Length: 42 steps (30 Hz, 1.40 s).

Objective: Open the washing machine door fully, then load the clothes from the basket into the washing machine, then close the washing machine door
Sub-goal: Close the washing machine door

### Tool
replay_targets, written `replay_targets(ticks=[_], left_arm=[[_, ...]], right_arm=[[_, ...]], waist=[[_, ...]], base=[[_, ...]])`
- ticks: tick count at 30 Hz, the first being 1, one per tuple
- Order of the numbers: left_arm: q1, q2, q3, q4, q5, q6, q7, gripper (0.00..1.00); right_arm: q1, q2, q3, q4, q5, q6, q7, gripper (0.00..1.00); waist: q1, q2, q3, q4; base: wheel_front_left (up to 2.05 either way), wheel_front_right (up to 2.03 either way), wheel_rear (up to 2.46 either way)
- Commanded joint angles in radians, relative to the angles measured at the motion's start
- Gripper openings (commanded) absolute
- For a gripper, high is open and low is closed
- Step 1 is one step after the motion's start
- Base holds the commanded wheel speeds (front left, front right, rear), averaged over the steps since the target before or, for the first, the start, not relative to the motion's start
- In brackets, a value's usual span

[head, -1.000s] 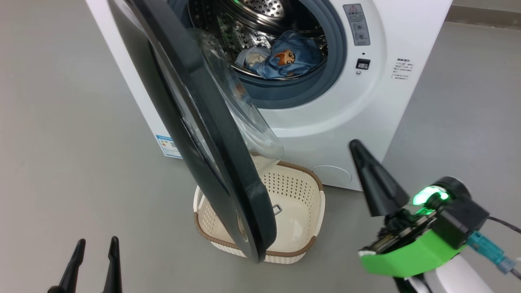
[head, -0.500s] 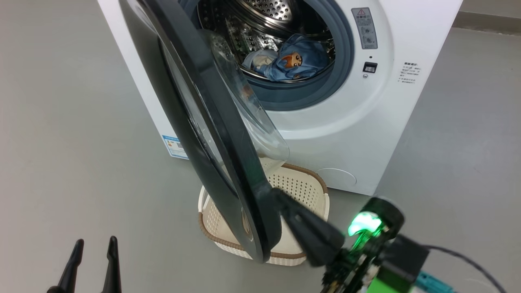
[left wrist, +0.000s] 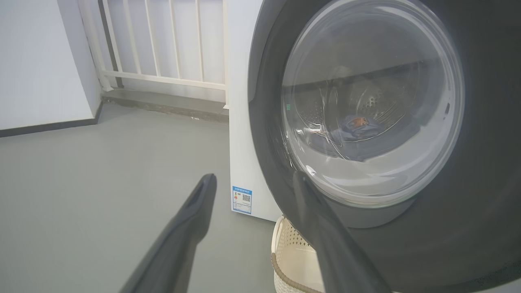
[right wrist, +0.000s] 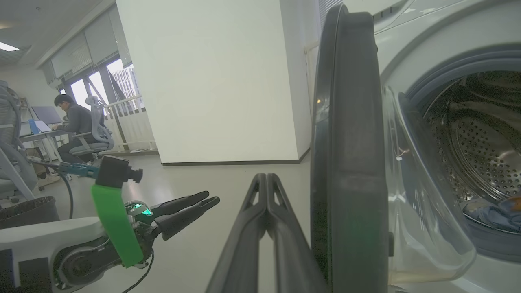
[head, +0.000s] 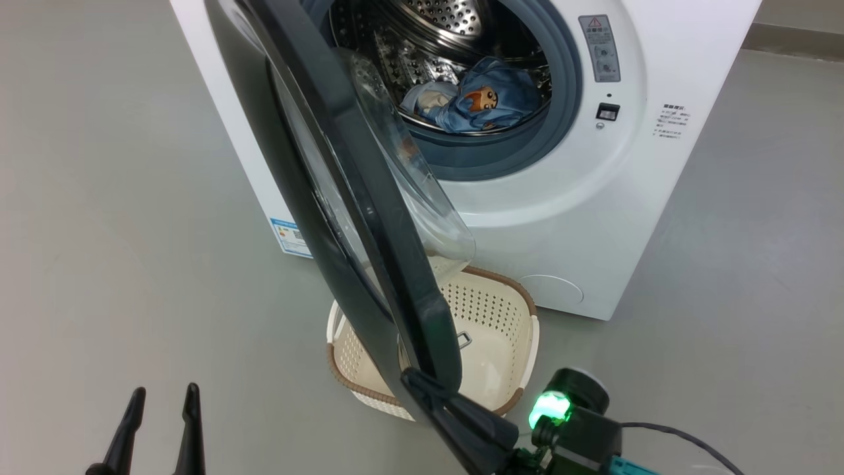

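Head view: the right hand [head: 422, 389], fingers pressed together, has dropped to the lower edge of the washing machine door [head: 362, 218].

glossy door [head: 372, 218] — steel drum [head: 455, 16], plastic basket [head: 501, 310]

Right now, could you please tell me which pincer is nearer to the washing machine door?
Right. The right pincer, shut, lies close beside the lower rim of the washing machine door; the left pincer, open, hangs well off to its left, apart.

Upper centre, the clothes [head: 484, 105] lie in the washing machine [head: 580, 218]; the washing machine door [head: 376, 218] juts above the basket [head: 491, 310], lower centre.
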Motion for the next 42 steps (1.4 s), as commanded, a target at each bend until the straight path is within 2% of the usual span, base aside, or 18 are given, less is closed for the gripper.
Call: replay_targets(ticks=[1,8,23,42], left_arm=[[-0.01,0.009,0.03,-0.021,0.005,0.001,-0.007,1.0],[-0.011,0.008,0.022,-0.018,0.0,0.001,-0.007,1.0],[-0.03,0.002,0.015,-0.021,-0.005,0.001,-0.007,1.0],[-0.085,-0.017,-0.007,-0.041,-0.005,0.001,-0.007,1.0]], right_arm=[[-0.004,0.008,0.023,-0.005,0.026,0.004,-0.005,0.0],[-0.014,0.019,0.048,0.082,0.052,0.004,-0.005,0.0],[-0.061,0.053,0.004,0.176,0.066,0.004,-0.005,0.0],[-0.14,0.02,-0.201,0.226,0.043,0.004,-0.005,0.0]], waist=[[0.0,0.0,0.0,0.003],[0.0,0.0,0.004,0.012],[0.0,0.0,0.032,0.021],[0.0,0.0,0.114,0.001]], base=[[0.0,0.0,0.0],[0.0,0.0,0.0],[0.0,0.0,0.0],[0.0,0.0,0.0]])
